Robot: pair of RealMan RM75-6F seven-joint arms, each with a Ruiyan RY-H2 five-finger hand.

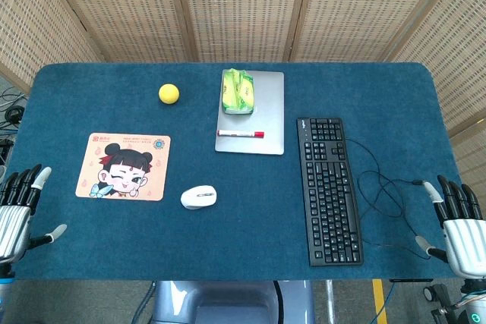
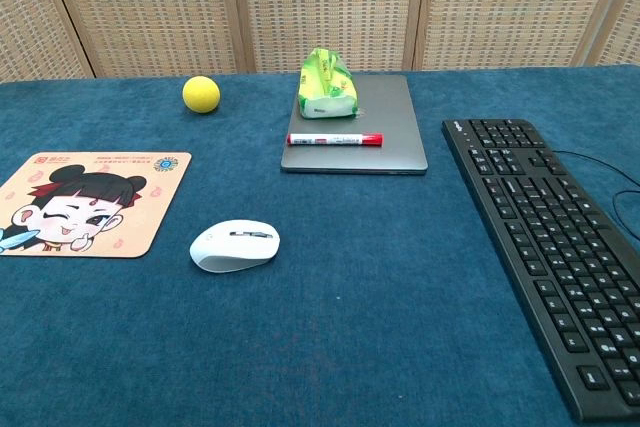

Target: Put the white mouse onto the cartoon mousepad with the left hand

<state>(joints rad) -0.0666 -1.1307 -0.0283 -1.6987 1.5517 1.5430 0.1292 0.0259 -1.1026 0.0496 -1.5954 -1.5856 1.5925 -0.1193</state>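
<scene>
Left hand (image 1: pixel 19 210) hangs with fingers spread, holding nothing, at the worktop (image 1: pixel 228 248) edge; the mousepad (image 1: pixel 124 167) lies just beyond it, the mouse (image 1: pixel 199 196) further right, beside the pad. Right hand (image 1: pixel 459 225) likewise empty, fingers apart

White mouse (image 2: pixel 235 245) on blue table (image 2: pixel 380 327), just right of cartoon mousepad (image 2: pixel 85 203), untouched

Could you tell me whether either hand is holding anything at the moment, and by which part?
Nothing is held: the left hand and right hand are both open, apart from the white mouse.
</scene>
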